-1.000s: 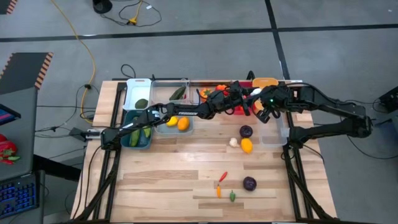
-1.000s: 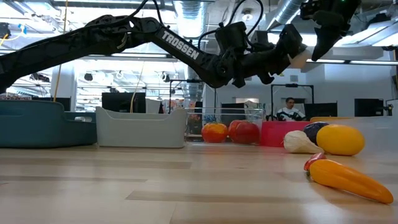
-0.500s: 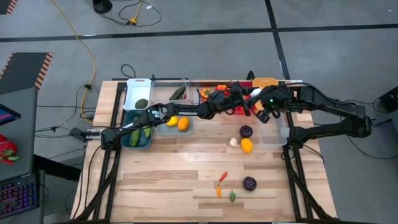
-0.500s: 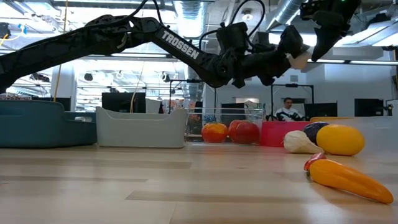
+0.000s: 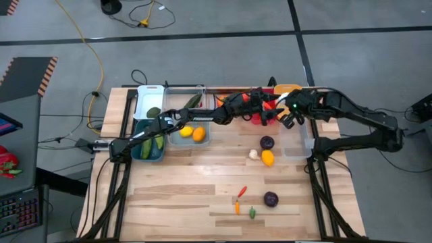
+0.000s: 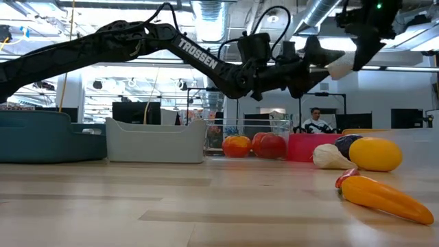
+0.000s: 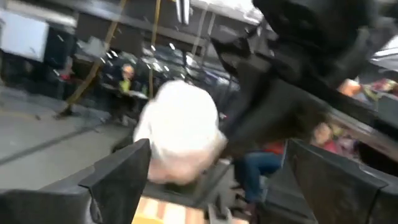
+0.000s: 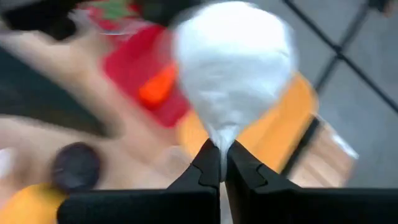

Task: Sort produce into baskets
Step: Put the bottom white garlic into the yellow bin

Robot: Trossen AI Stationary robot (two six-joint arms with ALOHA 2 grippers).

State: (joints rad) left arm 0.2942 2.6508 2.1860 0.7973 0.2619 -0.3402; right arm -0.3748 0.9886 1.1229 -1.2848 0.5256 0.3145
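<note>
A white garlic (image 8: 230, 68) hangs in the air over the far right baskets, with my right gripper (image 8: 222, 152) shut on it. My left gripper (image 7: 217, 149) reaches across from the left and stands open, one finger on each side of the garlic (image 7: 180, 134); I cannot tell whether either finger touches it. In the low view the garlic (image 6: 341, 66) shows just past the left gripper (image 6: 317, 58) and below the right gripper (image 6: 362, 46). Below them stand the red basket (image 5: 260, 116) and the orange basket (image 5: 288, 89). My right gripper pinches the garlic's pointed stem tip (image 8: 222, 138) between its two fingertips. The fingers come slanting down from above. The bulb points away beyond the fingertips, lifted clear of table and baskets.
Along the far edge stand a white basket (image 5: 150, 100), a teal one (image 5: 140, 150) with cucumbers, and clear ones (image 5: 182, 98). Loose on the table lie a purple ball (image 5: 267, 142), a garlic (image 5: 253, 154), a lemon (image 5: 268, 158), another purple ball (image 5: 271, 198), a chilli (image 5: 241, 192) and an orange chilli.
My left gripper has opened and let go of the garlic, which stays in the air in my right gripper. The right gripper has carried it slightly toward the table's right edge.
</note>
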